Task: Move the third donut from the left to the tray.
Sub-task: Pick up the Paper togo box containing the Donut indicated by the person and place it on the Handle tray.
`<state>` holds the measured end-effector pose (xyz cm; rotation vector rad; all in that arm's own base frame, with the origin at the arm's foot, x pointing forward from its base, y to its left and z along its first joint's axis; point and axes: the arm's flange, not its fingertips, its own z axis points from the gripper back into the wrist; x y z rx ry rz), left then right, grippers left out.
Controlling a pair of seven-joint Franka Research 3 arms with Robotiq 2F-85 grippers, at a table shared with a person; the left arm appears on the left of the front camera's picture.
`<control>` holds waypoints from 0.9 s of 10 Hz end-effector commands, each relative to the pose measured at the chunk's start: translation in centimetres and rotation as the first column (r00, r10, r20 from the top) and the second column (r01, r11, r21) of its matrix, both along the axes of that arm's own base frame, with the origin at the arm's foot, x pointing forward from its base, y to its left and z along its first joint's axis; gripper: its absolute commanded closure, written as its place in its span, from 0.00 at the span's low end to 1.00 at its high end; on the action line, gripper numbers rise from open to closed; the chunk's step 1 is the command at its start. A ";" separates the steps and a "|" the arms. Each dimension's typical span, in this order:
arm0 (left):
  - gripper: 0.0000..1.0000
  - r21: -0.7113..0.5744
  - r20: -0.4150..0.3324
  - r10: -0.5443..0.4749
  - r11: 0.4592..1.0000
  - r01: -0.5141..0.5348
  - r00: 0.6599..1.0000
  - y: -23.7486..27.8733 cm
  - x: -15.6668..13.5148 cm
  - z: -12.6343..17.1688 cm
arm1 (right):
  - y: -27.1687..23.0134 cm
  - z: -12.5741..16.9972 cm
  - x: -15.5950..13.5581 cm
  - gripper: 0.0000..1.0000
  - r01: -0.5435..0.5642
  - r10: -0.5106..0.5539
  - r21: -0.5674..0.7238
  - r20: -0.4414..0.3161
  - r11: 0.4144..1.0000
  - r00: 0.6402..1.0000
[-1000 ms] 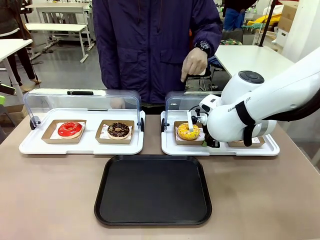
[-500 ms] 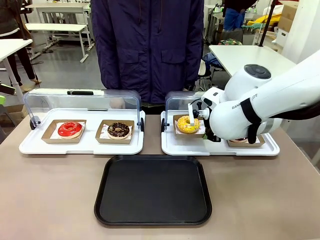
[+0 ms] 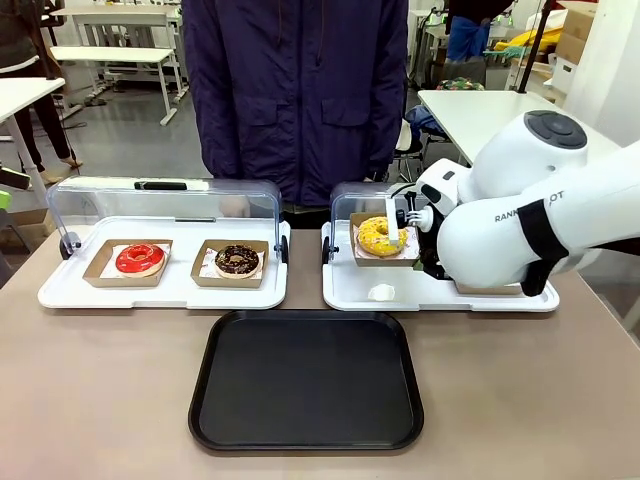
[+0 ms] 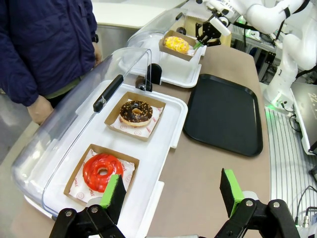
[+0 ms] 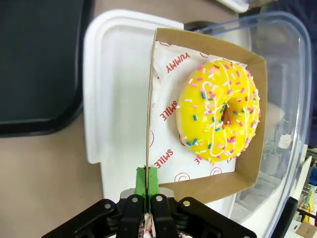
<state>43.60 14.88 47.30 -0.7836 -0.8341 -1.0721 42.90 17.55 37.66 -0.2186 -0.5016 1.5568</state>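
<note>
Pinched shut on the rim of the cardboard holder (image 3: 385, 259), the right fingers (image 5: 141, 180) have just lifted the yellow donut (image 3: 380, 235) off the white display tray (image 3: 440, 296), right of centre, leaving only the carry to the black tray (image 3: 305, 385); the left fingers (image 4: 113, 196) gape empty.

A robot lab or workshop (open-plan): white worktables (image 3: 110, 55), grey floor (image 3: 130, 130), cardboard boxes (image 3: 575, 40) behind.

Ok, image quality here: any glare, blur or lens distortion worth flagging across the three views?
Front view: even light, sharp, just a dull sheen on the black tray. Left wrist view: strong wide-angle stretch, the open left gripper looming large at the bottom. Right wrist view: yellow donut crisp, pale reflections on the clear lid beside it.
</note>
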 end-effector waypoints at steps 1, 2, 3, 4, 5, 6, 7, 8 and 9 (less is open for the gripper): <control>0.00 0.012 -0.012 -0.009 1.000 0.009 1.000 0.0 -0.2 0.2 | 0.7 1.2 -3.0 0.98 0.031 -0.028 0.059 -0.052 0.998 0.998; 0.00 0.012 -0.012 -0.009 1.000 0.009 1.000 0.0 -0.2 0.2 | 1.3 1.7 -4.6 0.98 0.033 -0.030 0.069 -0.056 0.997 0.998; 0.00 0.012 -0.012 -0.009 1.000 0.009 1.000 0.0 -0.2 0.2 | 1.6 2.3 -5.5 0.98 0.035 -0.030 0.071 -0.067 0.997 0.997; 0.00 0.012 -0.012 -0.009 1.000 0.009 1.000 0.0 -0.2 0.2 | 1.9 2.7 -6.4 0.98 0.049 -0.045 0.063 -0.068 0.997 0.997; 0.00 0.012 -0.012 -0.009 1.000 0.009 1.000 0.0 -0.2 0.2 | 2.2 2.9 -7.3 0.98 0.041 -0.036 0.063 -0.077 0.997 0.996; 0.00 0.012 -0.012 -0.009 1.000 0.009 1.000 0.0 -0.2 0.2 | 3.0 2.9 -8.6 0.98 0.039 -0.033 0.066 -0.087 0.997 0.996; 0.00 0.012 -0.012 -0.009 1.000 0.009 1.000 0.0 -0.2 0.2 | 3.5 3.0 -9.5 0.98 0.038 -0.031 0.071 -0.094 0.997 0.995; 0.00 0.012 -0.012 -0.009 1.000 0.009 1.000 0.0 -0.2 0.2 | 4.1 2.5 -10.3 0.98 0.034 -0.024 0.083 -0.111 0.996 0.994; 0.00 0.012 -0.012 -0.009 1.000 0.009 1.000 0.0 -0.2 0.2 | 4.6 2.2 -10.6 0.98 0.047 -0.037 0.099 -0.104 0.994 0.994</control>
